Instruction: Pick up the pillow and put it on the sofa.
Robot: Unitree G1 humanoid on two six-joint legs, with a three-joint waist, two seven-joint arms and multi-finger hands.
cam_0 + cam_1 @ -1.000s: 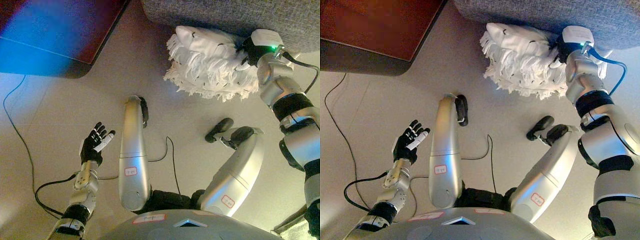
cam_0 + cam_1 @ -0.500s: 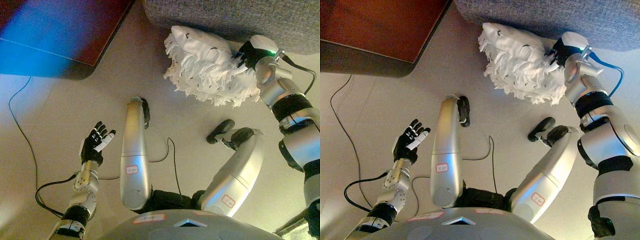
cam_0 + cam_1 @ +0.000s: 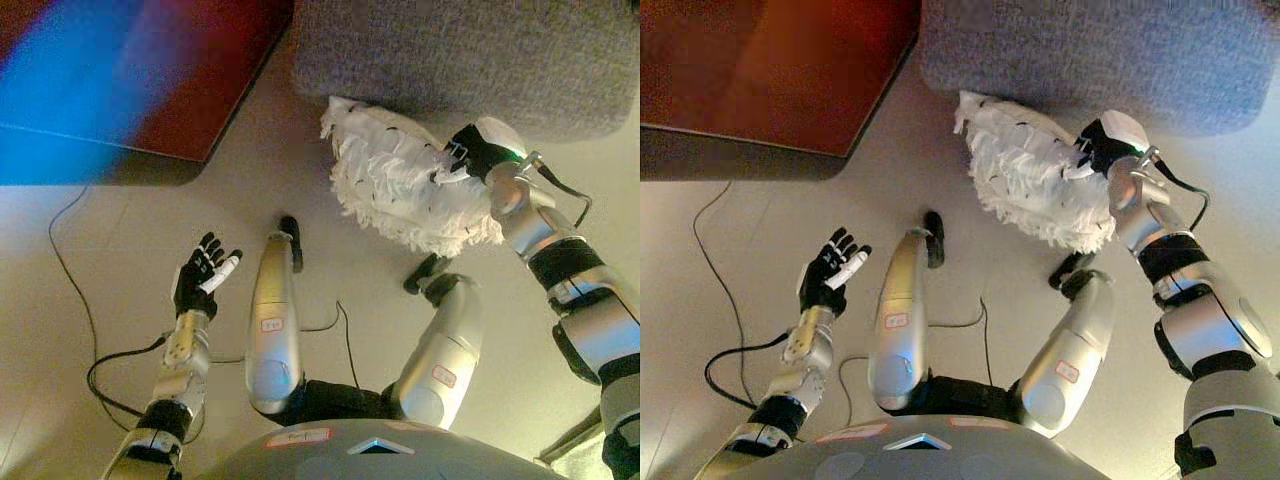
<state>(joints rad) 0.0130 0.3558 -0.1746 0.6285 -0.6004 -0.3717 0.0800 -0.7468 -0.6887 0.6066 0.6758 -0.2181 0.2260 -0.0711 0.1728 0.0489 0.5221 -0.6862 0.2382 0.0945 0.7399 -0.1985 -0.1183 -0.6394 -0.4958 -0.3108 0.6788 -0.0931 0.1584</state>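
A white pillow (image 3: 395, 185) with shaggy fringes hangs tilted just in front of the grey sofa (image 3: 470, 50), its upper edge close to the sofa's front. My right hand (image 3: 468, 154) grips the pillow's right end, dark fingers curled into the fabric. The left hand (image 3: 204, 279) is held up at the lower left, fingers spread, holding nothing, far from the pillow.
A dark red-brown table (image 3: 190, 70) fills the upper left, its edge close to the sofa's left corner. Beige floor (image 3: 120, 230) lies between the table, the sofa and me.
The right hand has drawn the pillow up and to the left, tilting it. The view has shifted, showing more of the sofa. The left hand has moved up too.
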